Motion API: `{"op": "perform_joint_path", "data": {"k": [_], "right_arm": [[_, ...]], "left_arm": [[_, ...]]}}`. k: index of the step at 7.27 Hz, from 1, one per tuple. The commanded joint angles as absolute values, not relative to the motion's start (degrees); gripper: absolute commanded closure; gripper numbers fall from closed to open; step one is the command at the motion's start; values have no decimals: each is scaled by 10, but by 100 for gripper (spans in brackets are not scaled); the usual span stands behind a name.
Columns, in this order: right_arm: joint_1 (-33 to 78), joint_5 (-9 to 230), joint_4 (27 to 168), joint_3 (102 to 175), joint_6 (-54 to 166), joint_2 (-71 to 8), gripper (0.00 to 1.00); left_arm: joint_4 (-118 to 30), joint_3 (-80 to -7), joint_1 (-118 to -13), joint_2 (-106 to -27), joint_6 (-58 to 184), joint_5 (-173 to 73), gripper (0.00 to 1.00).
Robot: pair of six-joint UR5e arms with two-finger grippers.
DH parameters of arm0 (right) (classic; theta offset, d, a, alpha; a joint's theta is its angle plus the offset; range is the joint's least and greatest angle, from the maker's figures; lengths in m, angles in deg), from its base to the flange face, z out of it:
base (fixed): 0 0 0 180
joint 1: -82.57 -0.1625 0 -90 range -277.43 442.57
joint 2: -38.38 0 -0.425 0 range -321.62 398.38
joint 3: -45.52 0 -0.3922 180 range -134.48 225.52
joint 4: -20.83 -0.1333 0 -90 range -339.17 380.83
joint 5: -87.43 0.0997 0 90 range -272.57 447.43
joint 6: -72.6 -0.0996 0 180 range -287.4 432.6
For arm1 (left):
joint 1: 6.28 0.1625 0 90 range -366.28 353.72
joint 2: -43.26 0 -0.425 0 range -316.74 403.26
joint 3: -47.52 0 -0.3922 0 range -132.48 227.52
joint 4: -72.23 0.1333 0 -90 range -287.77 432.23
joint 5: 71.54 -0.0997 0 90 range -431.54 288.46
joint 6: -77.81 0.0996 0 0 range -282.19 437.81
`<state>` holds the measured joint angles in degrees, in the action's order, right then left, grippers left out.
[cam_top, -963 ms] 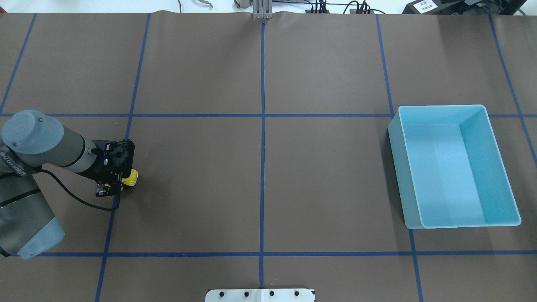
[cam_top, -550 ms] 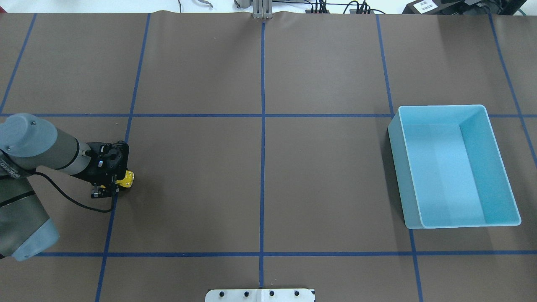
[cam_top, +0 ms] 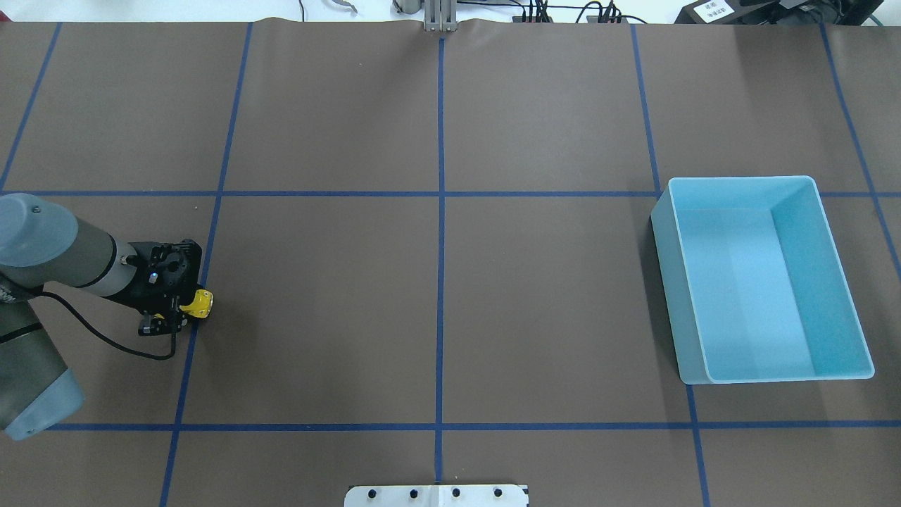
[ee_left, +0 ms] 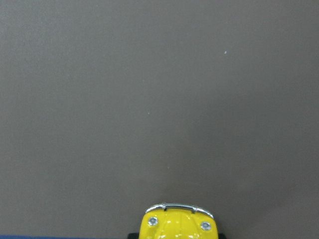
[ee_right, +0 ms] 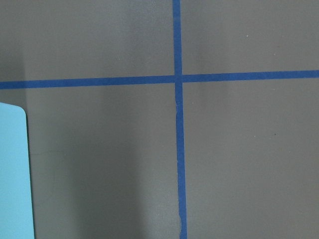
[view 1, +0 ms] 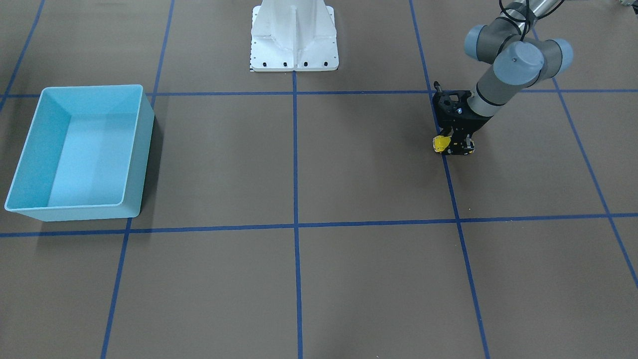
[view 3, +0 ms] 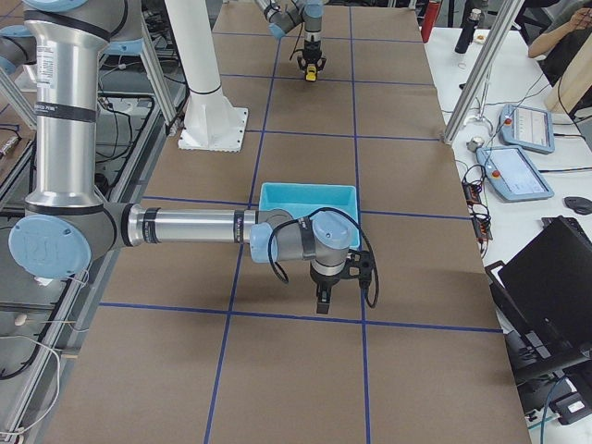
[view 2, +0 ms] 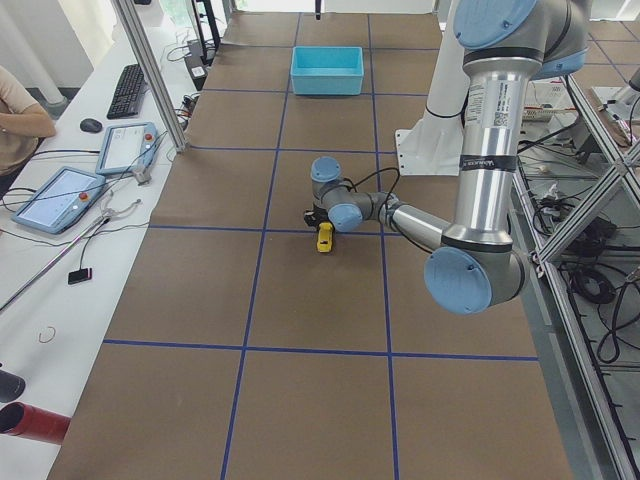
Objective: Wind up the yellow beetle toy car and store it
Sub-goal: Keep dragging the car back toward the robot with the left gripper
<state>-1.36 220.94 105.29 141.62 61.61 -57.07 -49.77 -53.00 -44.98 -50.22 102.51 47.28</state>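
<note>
The yellow beetle toy car (cam_top: 198, 303) is at the table's left side, held low at the brown surface between the fingers of my left gripper (cam_top: 184, 307), which is shut on it. It also shows in the front view (view 1: 440, 143), the left side view (view 2: 324, 238) and, nose only, at the bottom of the left wrist view (ee_left: 179, 225). The light blue bin (cam_top: 742, 179) stands open at the right. My right gripper (view 3: 322, 298) hangs over the table just beside the bin (view 3: 310, 190). I cannot tell whether it is open or shut.
Blue tape lines divide the brown table into squares. The robot's white base (view 1: 294, 35) stands at the table's near middle edge. The bin's corner (ee_right: 12, 174) shows at the left of the right wrist view. Operator gear lies on a side bench (view 2: 110, 150).
My left gripper has moved left and slightly toward the robot, taking the yellow car along the table with it. The bin has not moved.
</note>
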Motion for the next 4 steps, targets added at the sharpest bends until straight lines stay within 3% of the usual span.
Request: {"op": "perform_joint_path", "data": {"k": [1,4], "right_arm": [[-14,2209,1053,1416,616,-571,0],[-14,2209,1054,1417,616,-572,0]], "left_arm": [[-505,-528,-456,-495,1029,481,97],[-519,-520,-459,-489,1037,482,97]]}}
